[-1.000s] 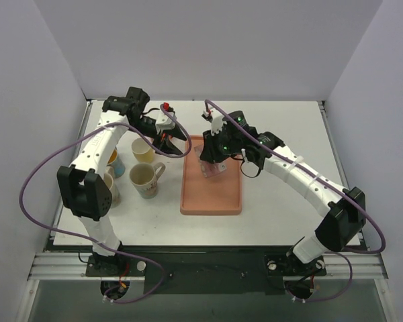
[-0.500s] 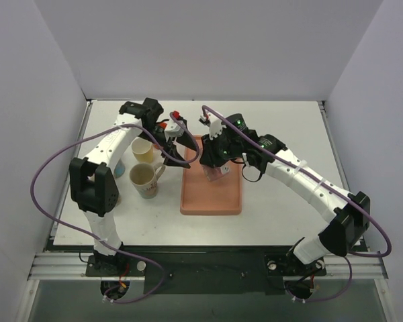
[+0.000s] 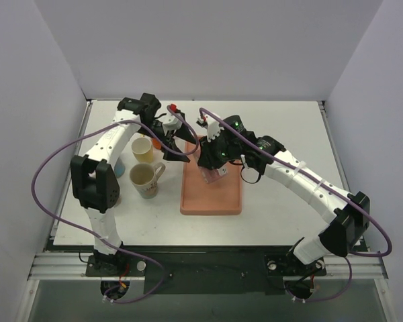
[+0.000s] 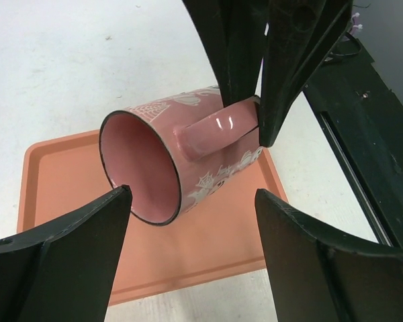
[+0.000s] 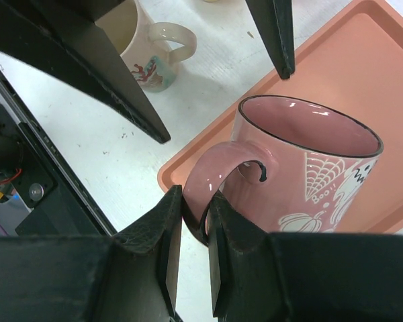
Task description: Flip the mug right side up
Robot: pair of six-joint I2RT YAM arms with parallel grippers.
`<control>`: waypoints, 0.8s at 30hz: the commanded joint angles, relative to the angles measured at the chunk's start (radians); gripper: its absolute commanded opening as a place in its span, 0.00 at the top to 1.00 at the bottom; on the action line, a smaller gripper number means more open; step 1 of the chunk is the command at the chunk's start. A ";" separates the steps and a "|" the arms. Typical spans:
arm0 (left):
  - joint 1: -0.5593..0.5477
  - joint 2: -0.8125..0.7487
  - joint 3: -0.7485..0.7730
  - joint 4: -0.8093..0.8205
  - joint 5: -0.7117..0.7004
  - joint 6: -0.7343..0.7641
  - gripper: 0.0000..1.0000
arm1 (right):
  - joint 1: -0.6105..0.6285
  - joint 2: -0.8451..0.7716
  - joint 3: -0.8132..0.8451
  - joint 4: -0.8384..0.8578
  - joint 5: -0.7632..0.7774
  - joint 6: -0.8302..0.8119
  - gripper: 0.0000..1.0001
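Over the orange tray (image 3: 211,201), the mug (image 4: 181,154) lies tipped, its handle pinched by the right claw (image 5: 195,201). Its mouth points toward 10 o'clock in the top view, straight at the spread left claw (image 4: 191,198) nearby.

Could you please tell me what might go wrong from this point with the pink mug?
1. The right gripper grips the pink mug only by its handle, so the mug could swivel or slip onto the tray.
2. The left gripper hangs open close beside it; the arms might collide.
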State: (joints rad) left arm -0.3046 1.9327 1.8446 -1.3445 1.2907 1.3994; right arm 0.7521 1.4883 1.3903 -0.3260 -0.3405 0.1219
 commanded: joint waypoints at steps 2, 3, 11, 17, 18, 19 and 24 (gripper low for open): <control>-0.073 0.025 0.015 -0.254 0.018 0.013 0.15 | 0.004 -0.051 0.055 0.097 -0.002 -0.021 1.00; -0.076 0.038 0.019 -0.255 0.025 0.012 0.15 | 0.004 -0.049 0.056 0.096 -0.002 -0.021 1.00; -0.088 0.068 0.036 -0.254 0.013 -0.036 0.43 | 0.004 -0.057 0.038 0.103 0.006 -0.027 1.00; -0.097 0.046 0.024 -0.252 -0.002 -0.074 1.00 | -0.002 -0.063 0.021 0.108 0.015 -0.036 1.00; -0.093 0.040 0.036 -0.255 -0.016 -0.094 1.00 | -0.005 -0.066 0.010 0.104 0.017 -0.034 1.00; -0.090 0.037 0.050 -0.255 -0.022 -0.112 1.00 | -0.008 -0.066 0.004 0.099 0.035 -0.034 1.00; -0.045 -0.020 0.117 -0.043 -0.126 -0.503 1.00 | -0.026 -0.106 -0.022 0.030 0.188 -0.034 0.51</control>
State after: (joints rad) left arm -0.3859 2.0182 1.8805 -1.3777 1.2297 1.2144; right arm 0.7429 1.4727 1.3792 -0.3523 -0.2951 0.0475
